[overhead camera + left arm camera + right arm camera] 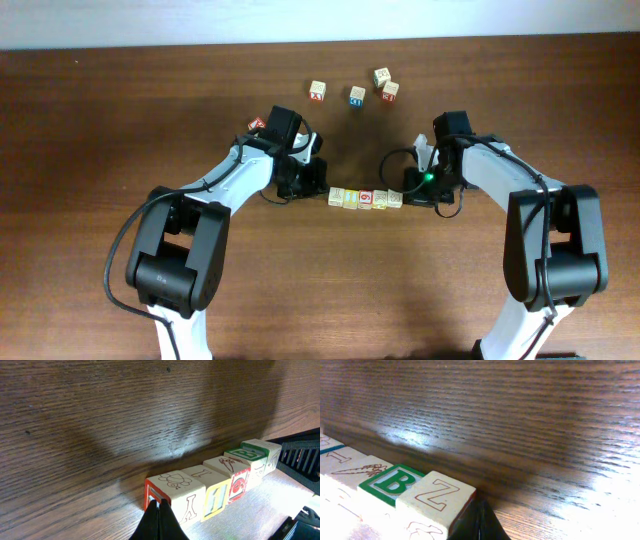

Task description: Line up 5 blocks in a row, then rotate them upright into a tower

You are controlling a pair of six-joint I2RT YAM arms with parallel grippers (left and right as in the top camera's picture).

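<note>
Overhead shot has the five small pale-wood alphabet cubes [366,198] lined up edge to edge in one row on the dark brown wooden table [120,120], right between the two arms. The left gripper [322,193] is closed on nothing, tips right up against the red-edged end cube [172,492]. The right gripper [408,196] is closed and empty too, tips at the Z cube [436,496] beside the green B cube [395,482]. Looks like they're pinching the row from both ends to swing it as one piece. Can't tell if any turning is done; my guess is it's mostly left. The blue-marked wooden cube [357,96] sits well apart.
</note>
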